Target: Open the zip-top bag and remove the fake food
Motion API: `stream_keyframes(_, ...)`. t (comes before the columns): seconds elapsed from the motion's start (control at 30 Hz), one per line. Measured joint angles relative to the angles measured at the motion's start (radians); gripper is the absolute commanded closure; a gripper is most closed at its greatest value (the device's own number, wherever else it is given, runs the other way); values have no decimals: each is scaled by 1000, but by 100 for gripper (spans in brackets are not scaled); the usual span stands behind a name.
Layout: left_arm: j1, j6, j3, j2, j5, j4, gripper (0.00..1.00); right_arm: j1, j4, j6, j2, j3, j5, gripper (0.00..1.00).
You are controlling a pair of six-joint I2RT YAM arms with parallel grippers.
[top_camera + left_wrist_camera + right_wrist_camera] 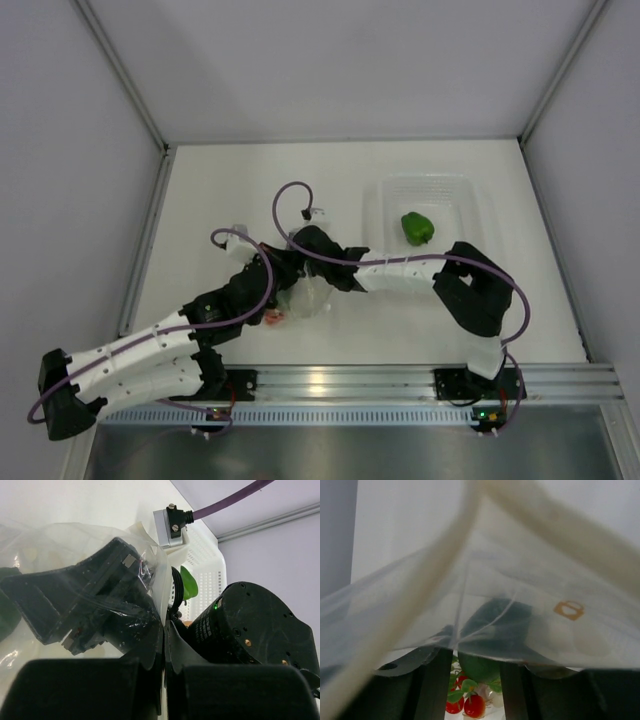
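The zip-top bag (310, 297) lies crumpled at mid-table between both grippers. My left gripper (167, 625) is shut on a thin edge of the bag (75, 545); in the top view the left gripper (283, 285) is at the bag's far edge. My right gripper (476, 655) reaches inside the bag (530, 580), its fingers (436, 680) partly open in front of the dark green avocado (480, 667). The red tomatoes on a green sprig (470, 705) lie below it. The bright green pepper (417, 228) lies in the clear tray. The peach is not clearly seen.
The rigid clear tray (470, 185) stands at the back right and also shows in the left wrist view (205, 565), with the pepper (189, 584) in it. A small reddish piece (272, 318) shows at the bag's near-left edge. Purple cables loop over both arms.
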Motion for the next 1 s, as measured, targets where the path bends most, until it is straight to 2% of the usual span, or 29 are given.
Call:
stream_keyframes(0.17,2,10,-14,0,-10,-19,100,-5,23,-2,68,31,-40,47)
stream_keyframes(0.47,1,19,-69,-55,-24,-30,100,4,-47,-51,129,97,-40,36)
stream_keyframes(0.63,1,20,-96,-78,-47,-29,100,12,-33,-59,162,125,-55,35)
stream_keyframes(0.87,-6,9,-161,-119,-42,-14,100,24,55,-29,185,62,-143,35)
stream_keyframes(1.0,-2,8,-177,-145,-69,-34,100,36,7,-55,235,156,-144,32)
